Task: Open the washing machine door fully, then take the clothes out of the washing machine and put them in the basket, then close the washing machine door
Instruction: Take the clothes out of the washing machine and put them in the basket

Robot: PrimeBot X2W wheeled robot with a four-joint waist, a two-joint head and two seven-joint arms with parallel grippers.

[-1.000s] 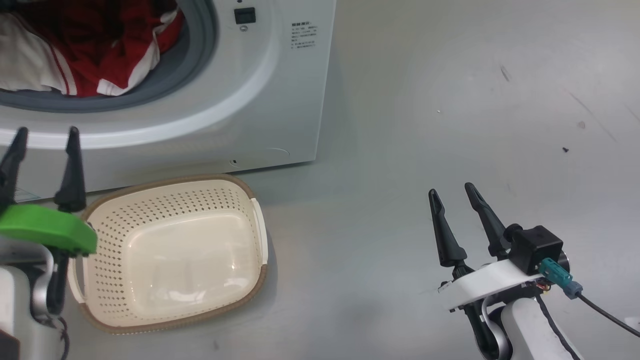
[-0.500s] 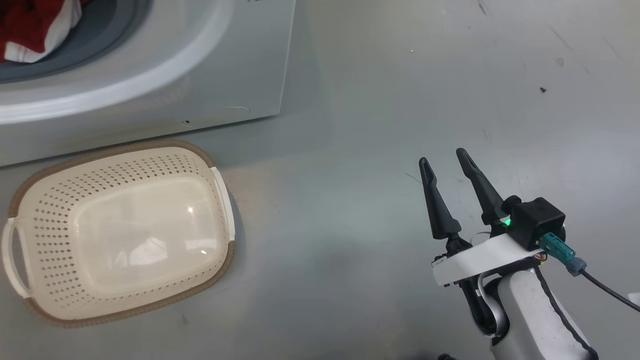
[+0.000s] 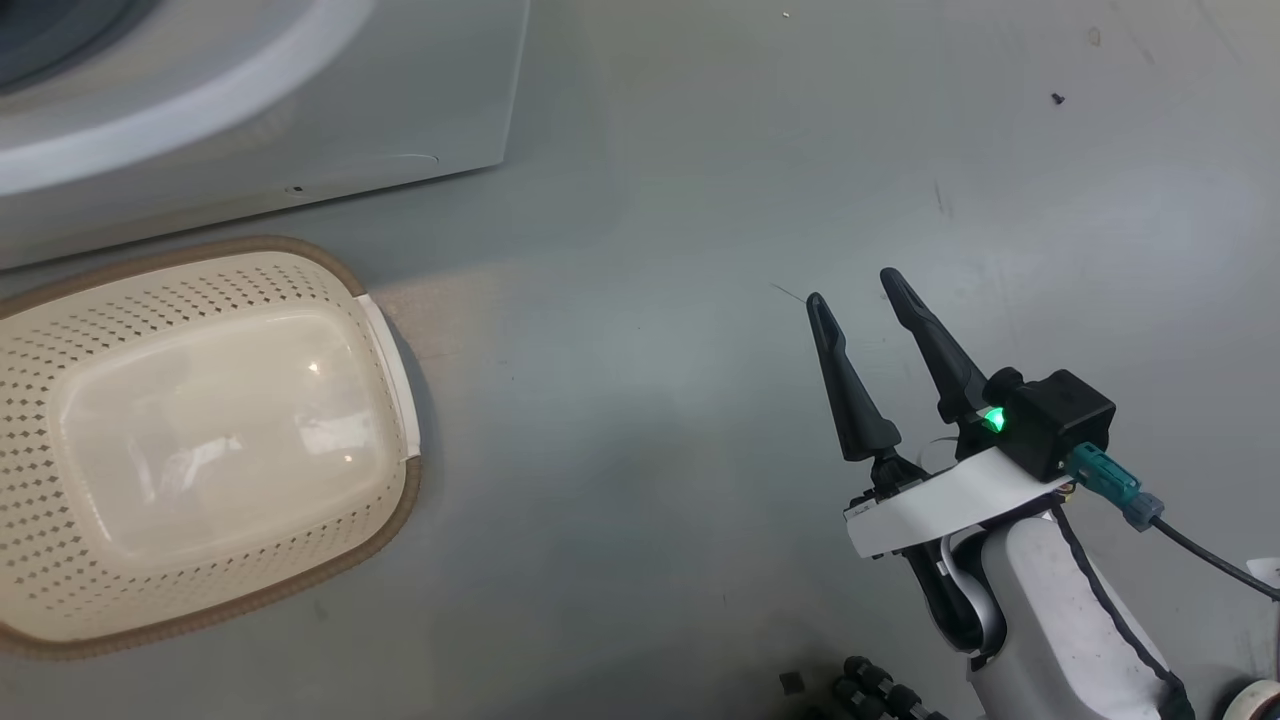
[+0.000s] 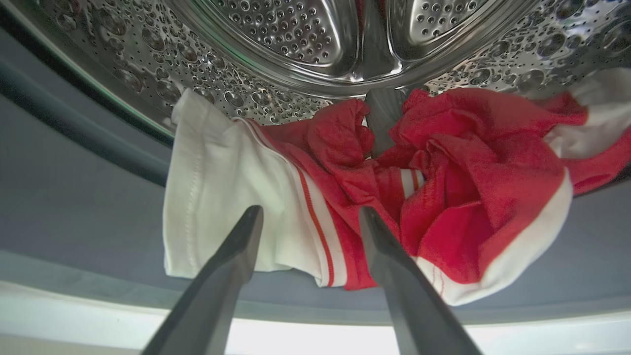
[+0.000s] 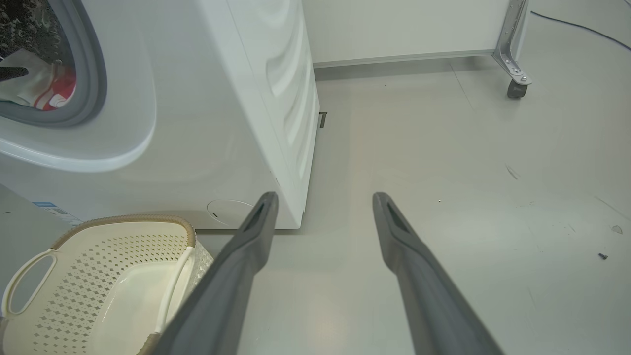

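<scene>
Grey, lightly scuffed floor (image 3: pixel 650 300) spreads to the right of the washing machine (image 5: pixel 222 98), with a small caster (image 5: pixel 515 88) of some white frame at the far right. The washing machine stands at the far left, its front facing near and its grey gasket (image 5: pixel 96 74) ringing the mouth.

The clothes (image 4: pixel 443 187) lie inside that mouth, heaped on the low lip of the perforated steel drum (image 4: pixel 296 29) and spilling onto the gasket. In the left wrist view the heap's long axis runs side to side across the opening. A white piece with a thin red stripe hangs at the left end, and crumpled red cloth with white trim bulks at the right.

The left gripper (image 4: pixel 310 211) points straight into the drum at the heap, its two dark fingers spread wide. The tips sit in front of the striped middle part, but whether they touch the fabric cannot be told.

The basket (image 3: pixel 390 360) sits on the floor just near of the machine's front, open side up, its glossy cream bottom showing. Its long axis runs left to right, roughly along the machine's front, with one white handle on the right end.

The right gripper (image 3: pixel 852 285) hangs over the floor well to the right of the basket. Its fingers are spread apart with only floor between them, and they point far and slightly left. A green light (image 3: pixel 993 420) glows on the black block at its wrist.
</scene>
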